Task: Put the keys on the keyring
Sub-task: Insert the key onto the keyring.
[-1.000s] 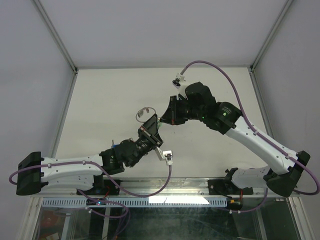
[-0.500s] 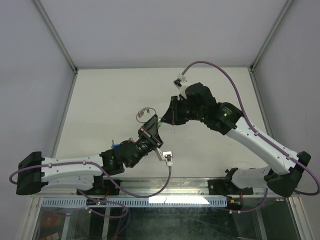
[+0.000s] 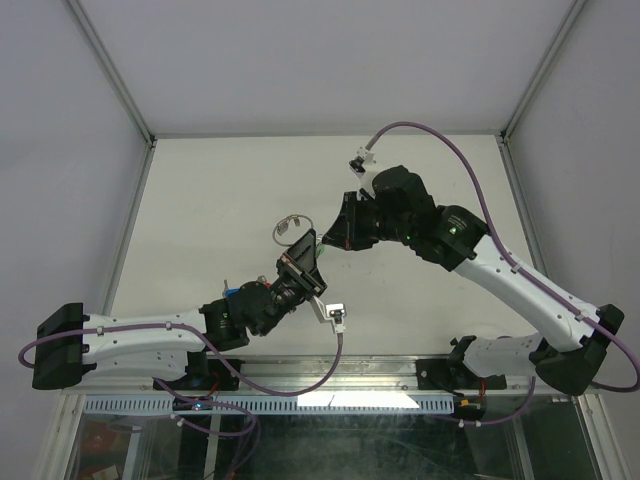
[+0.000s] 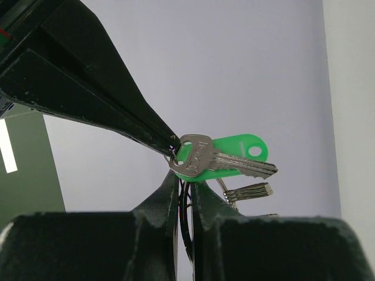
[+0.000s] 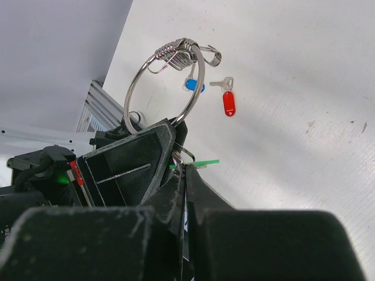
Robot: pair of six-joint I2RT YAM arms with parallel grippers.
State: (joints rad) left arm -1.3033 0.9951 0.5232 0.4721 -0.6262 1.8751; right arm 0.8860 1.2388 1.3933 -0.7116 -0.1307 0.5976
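My left gripper (image 4: 184, 182) is shut on the thin wire of the keyring (image 5: 169, 82), a large silver ring with plain metal keys bunched at its top. The ring stands up above the left gripper (image 3: 304, 250). My right gripper (image 5: 185, 167) is shut on the head end of the green key (image 4: 234, 153), a silver key with a green tag, right at the left fingertips. The green key shows edge-on in the right wrist view (image 5: 202, 163). The blue key (image 5: 193, 85) and the red key (image 5: 228, 103) lie on the table beyond the ring.
The two grippers meet above the middle of the white table (image 3: 220, 190), with the right gripper (image 3: 326, 240) just right of the left one. A metal rail runs along the table's left edge (image 5: 96, 99). Grey walls enclose the table.
Both arms have barely moved. Both grips are unchanged.
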